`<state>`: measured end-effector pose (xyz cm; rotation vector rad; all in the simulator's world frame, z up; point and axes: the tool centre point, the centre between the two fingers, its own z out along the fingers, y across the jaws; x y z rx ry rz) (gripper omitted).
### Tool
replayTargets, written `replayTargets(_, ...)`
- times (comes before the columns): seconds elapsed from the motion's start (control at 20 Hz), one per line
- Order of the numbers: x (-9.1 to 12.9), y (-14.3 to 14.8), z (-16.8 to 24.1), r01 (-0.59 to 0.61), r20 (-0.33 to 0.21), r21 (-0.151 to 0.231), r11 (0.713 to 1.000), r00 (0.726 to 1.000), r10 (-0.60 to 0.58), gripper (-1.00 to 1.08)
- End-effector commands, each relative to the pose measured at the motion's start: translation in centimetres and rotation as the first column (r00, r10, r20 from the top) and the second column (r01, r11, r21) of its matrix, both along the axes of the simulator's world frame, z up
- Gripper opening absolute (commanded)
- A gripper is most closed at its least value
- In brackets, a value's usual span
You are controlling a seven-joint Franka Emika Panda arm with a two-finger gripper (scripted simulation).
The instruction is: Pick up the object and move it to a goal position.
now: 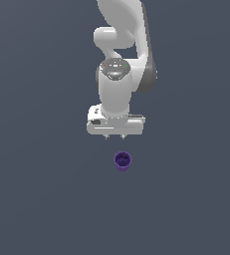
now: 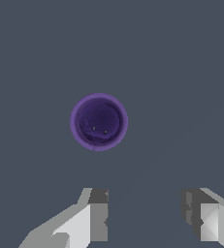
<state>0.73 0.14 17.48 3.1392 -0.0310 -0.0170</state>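
The object is a small dark purple cup (image 1: 122,162) standing upright on the grey floor, its hollow top showing. My gripper (image 1: 114,137) hangs above and just behind it, apart from it. In the wrist view the cup (image 2: 99,122) shows from straight above as a purple ring with a dark inside. My gripper (image 2: 145,218) is open and empty; one finger (image 2: 98,215) and the other stand wide apart, with the cup outside the gap between them.
A plain dark grey floor (image 1: 42,199) fills both views. The white arm (image 1: 121,60) rises at the back of the exterior view. No goal marker shows.
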Motion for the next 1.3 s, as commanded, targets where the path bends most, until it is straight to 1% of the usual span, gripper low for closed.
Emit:
replayTargets(0.0, 0.0, 0.0, -0.2, 0.032, -0.007, 0.01, 0.999, 0.999, -0.032, 0.28)
replayTargets(0.2, 0.0, -0.1, -0.8, 0.113, -0.027, 0.035, 0.993, 0.993, -0.112, 0.28)
replayTargets(0.35, 0.1, -0.1, -1.4, 0.196, -0.051, 0.058, 0.979, 0.98, -0.193, 0.28)
replayTargets(0.5, 0.2, -0.1, -2.1, 0.296, -0.084, 0.082, 0.952, 0.954, -0.289, 0.28)
replayTargets(0.6, 0.2, -0.1, -2.6, 0.371, -0.112, 0.098, 0.923, 0.926, -0.361, 0.28)
replayTargets(0.75, 0.3, 0.0, -3.5, 0.486, -0.161, 0.117, 0.866, 0.87, -0.467, 0.28)
replayTargets(0.9, 0.4, 0.1, -4.3, 0.593, -0.215, 0.128, 0.795, 0.799, -0.561, 0.28)
replayTargets(1.05, 0.6, 0.2, -5.0, 0.689, -0.271, 0.13, 0.713, 0.716, -0.643, 0.28)
replayTargets(1.25, 0.9, 0.4, -6.0, 0.8, -0.348, 0.117, 0.589, 0.588, -0.73, 0.28)
